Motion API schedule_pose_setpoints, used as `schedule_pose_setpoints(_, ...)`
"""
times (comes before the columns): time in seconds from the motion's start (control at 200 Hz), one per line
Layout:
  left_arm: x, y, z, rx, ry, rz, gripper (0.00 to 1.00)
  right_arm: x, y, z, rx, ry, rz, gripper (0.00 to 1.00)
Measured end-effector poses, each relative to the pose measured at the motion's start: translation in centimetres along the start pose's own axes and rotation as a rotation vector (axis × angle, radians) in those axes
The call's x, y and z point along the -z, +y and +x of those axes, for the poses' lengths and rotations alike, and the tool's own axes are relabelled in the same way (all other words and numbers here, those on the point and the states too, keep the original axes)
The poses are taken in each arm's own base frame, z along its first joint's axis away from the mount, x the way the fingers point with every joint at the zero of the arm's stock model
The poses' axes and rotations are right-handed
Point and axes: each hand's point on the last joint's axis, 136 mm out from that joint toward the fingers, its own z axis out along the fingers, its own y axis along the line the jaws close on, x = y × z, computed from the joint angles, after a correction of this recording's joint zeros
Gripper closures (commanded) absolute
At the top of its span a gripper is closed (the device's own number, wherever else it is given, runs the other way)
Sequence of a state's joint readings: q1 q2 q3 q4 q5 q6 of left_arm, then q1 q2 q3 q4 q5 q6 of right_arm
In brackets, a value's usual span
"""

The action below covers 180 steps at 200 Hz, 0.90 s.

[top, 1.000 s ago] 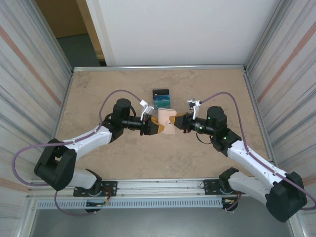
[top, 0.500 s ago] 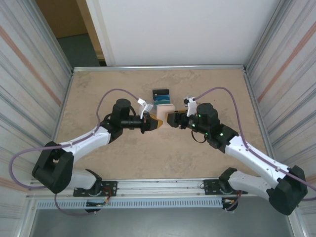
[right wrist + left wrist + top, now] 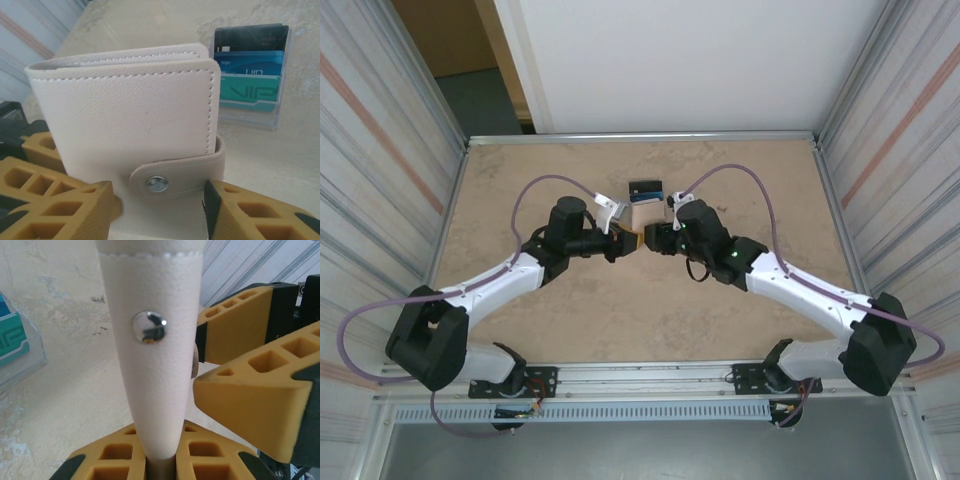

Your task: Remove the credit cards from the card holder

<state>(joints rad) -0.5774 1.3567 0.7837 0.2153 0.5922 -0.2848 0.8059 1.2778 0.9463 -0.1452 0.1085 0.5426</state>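
Holding the card holder (image 3: 135, 125) upright over the bench (image 3: 520, 180), your left end effector (image 3: 159, 462) was clamped on one edge. Your right end effector (image 3: 160, 205), jaws apart, flanked the snap tab (image 3: 175, 172). You needed to pinch that tab squarely and peel outward.

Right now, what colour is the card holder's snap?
The snap is shiny silver, clearest in the left wrist view.

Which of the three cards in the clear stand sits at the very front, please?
The teal card, marked with large VIP lettering, fronts the clear stand; the blue card stands behind it and the black card rearmost.
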Motion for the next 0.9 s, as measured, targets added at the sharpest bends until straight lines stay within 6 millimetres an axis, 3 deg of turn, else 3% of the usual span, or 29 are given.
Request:
schedule_pose_setpoints(0.712, 0.0, 0.7, 0.2, 0.012, 0.006, -0.023, 1.00, -1.1, -0.6, -0.9, -0.020, -0.002, 0.087, 0.76)
schedule_pose_setpoints(0.902, 0.0, 0.7, 0.2, 0.012, 0.007, -0.024, 1.00, -1.1, -0.6, -0.9, -0.030, -0.003, 0.088, 0.78)
